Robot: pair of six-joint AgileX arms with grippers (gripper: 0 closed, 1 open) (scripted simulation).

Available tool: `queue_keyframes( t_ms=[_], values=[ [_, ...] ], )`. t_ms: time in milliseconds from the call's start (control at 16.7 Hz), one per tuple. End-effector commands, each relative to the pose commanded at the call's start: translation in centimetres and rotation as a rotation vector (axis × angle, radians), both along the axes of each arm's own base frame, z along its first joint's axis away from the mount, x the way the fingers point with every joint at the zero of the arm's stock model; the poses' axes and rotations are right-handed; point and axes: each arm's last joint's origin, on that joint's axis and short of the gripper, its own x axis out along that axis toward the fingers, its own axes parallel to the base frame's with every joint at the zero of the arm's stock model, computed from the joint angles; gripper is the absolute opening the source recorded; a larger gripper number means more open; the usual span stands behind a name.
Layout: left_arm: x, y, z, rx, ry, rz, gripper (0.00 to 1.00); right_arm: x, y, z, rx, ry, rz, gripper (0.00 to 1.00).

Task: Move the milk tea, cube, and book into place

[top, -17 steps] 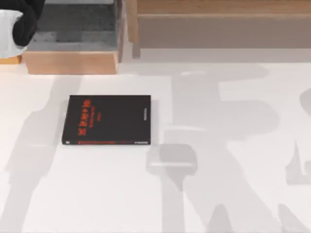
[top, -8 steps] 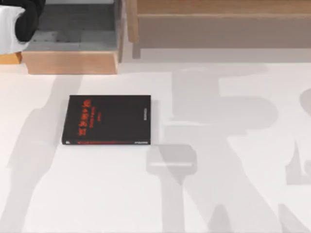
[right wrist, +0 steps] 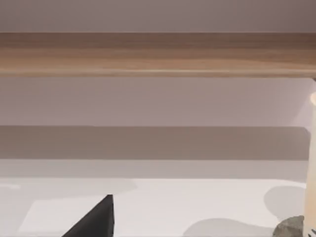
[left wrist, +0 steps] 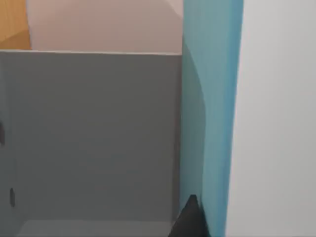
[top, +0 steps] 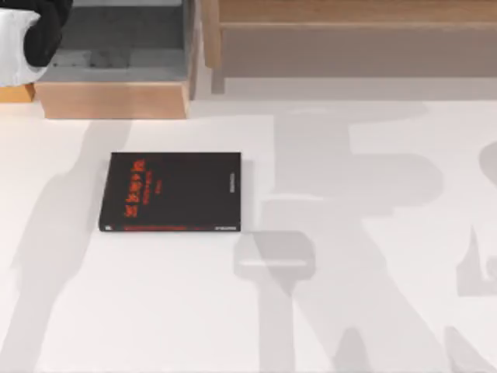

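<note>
While the left arm (top: 31, 35) hangs over the far left corner of the table (top: 373, 326), its black-and-white wrist is all I can make out from above, and I cannot tell how its fingers are set. From the left wrist camera a dark fingertip (left wrist: 189, 219) sits beside a tall light-blue panel (left wrist: 212, 113), with a grey inner wall (left wrist: 94, 133) next to it.

Just below that arm in the top view is a wooden box (top: 116, 74) with a grey floor, standing at the far edge of the table toward the left. A long wooden shelf (top: 349, 35) runs along the far edge from the middle to the right.

The book (top: 171, 192) lies flat on the table, left of centre and a little nearer than the box, apart from it. Its black cover faces up, with red lettering near its left end and along its near edge, plus a small line of white print toward its right end; none of it is readable.

From the right wrist camera a dark fingertip (right wrist: 96, 219) shows over the table, facing the shelf's wooden rail (right wrist: 158, 54); whether that gripper is spread I cannot tell. A pale, upright object (right wrist: 311, 163) stands at that picture's edge, too cut off to identify.
</note>
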Motion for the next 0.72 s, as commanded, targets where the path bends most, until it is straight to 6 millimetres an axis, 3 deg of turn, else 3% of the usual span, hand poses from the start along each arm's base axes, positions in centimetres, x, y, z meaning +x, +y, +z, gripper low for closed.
queue_keyframes(
  t_ms=[120, 180, 720],
  values=[
    [0.00, 0.00, 0.00, 0.000, 0.000, 0.000, 0.02, 0.00, 0.00, 0.00, 0.000, 0.000, 0.000, 1.00],
    [0.00, 0.00, 0.00, 0.000, 0.000, 0.000, 0.00, 0.00, 0.00, 0.00, 0.000, 0.000, 0.000, 1.00],
    [-0.11, -0.07, 0.14, 0.001, -0.002, -0.002, 0.00, 0.00, 0.00, 0.00, 0.000, 0.000, 0.000, 1.00]
  ],
)
